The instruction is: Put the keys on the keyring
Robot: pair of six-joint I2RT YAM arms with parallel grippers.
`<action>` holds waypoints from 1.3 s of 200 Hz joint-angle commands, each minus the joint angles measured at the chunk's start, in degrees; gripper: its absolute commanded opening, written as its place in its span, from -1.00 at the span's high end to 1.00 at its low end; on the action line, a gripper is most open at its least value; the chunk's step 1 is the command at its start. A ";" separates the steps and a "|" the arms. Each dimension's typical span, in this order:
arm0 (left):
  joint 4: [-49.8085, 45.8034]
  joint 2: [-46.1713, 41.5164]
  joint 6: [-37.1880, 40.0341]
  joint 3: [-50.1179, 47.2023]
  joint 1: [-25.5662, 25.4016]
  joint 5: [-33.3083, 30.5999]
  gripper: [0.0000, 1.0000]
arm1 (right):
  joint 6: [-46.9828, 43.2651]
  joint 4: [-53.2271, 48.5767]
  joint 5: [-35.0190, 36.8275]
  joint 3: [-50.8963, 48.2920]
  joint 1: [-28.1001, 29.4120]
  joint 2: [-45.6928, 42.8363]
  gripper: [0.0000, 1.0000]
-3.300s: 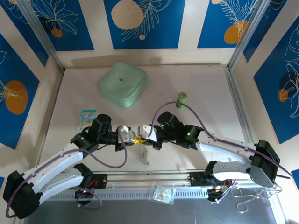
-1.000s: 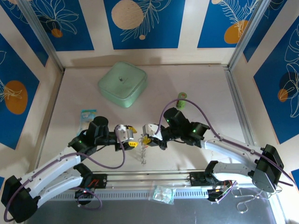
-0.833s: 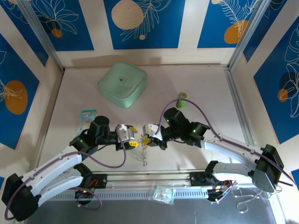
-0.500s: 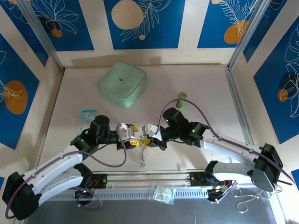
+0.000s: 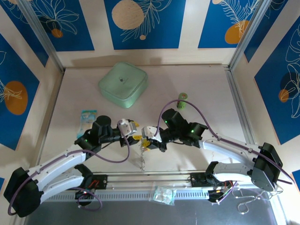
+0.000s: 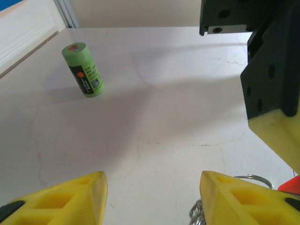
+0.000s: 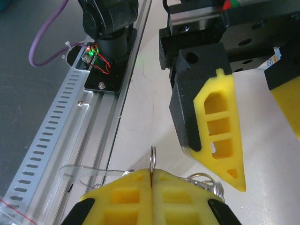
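Observation:
My right gripper (image 7: 152, 172) is shut on a thin metal ring of the keyring (image 7: 152, 161), which stands edge-on between its pads. More wire loops (image 7: 202, 180) bunch beside it. In the top view the keyring's chain (image 5: 142, 157) hangs below my right gripper (image 5: 146, 139). My left gripper (image 6: 152, 177) is open with nothing between its fingers, and it sits close to the right one (image 5: 134, 133). A ring (image 6: 251, 178) and a red sliver of a key (image 6: 290, 185) show beside its right finger. The rest of the keys is hidden.
A green cylinder (image 5: 183, 100) stands right of centre, beyond the grippers. A pale green square lid (image 5: 123, 84) lies at the back left. A small packet (image 5: 88, 116) lies at the left. A metal rail (image 5: 154, 178) runs along the near edge, with a plastic bag (image 5: 164, 194) by it.
My left gripper has moved slightly away. The right gripper stays shut on the ring, nearly still.

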 commanded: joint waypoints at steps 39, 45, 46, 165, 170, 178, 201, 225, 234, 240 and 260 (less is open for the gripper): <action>-14.04 -7.04 9.49 3.26 -0.43 -3.81 0.10 | -0.64 0.92 4.47 0.83 -1.01 -1.36 1.00; -15.65 -7.26 10.38 3.48 -0.42 -3.31 0.13 | -0.62 0.84 4.70 1.00 -1.05 -1.12 1.00; -15.91 -7.26 10.55 3.51 -0.43 -3.21 0.14 | -0.60 0.84 4.73 1.06 -1.05 -1.10 1.00; -7.47 1.83 2.76 2.29 -1.39 13.51 0.40 | 0.81 2.10 6.32 2.24 0.18 1.79 1.00; -7.35 2.30 2.81 2.43 -1.44 13.63 0.40 | 0.81 2.15 6.41 2.31 0.34 2.03 1.00; -6.95 2.73 2.93 2.55 -1.45 13.80 0.42 | 0.80 2.15 6.59 2.47 0.40 2.33 1.00; -7.95 3.19 3.91 2.93 -1.50 14.47 0.71 | 0.81 2.24 6.58 2.80 0.50 2.78 1.00; -10.04 2.55 5.37 3.35 -1.58 13.73 0.92 | 0.40 1.68 6.75 2.96 0.47 2.55 1.00; -10.10 2.14 5.45 3.28 -1.54 13.55 1.00 | 0.56 1.77 7.01 2.67 0.53 2.20 1.00; -10.10 1.77 5.45 3.21 -1.56 13.43 1.00 | 0.99 2.23 7.05 2.28 0.37 1.73 1.00; -9.51 0.81 5.08 2.72 -1.54 13.12 1.00 | 3.47 4.34 5.22 -0.06 -1.22 -1.00 0.48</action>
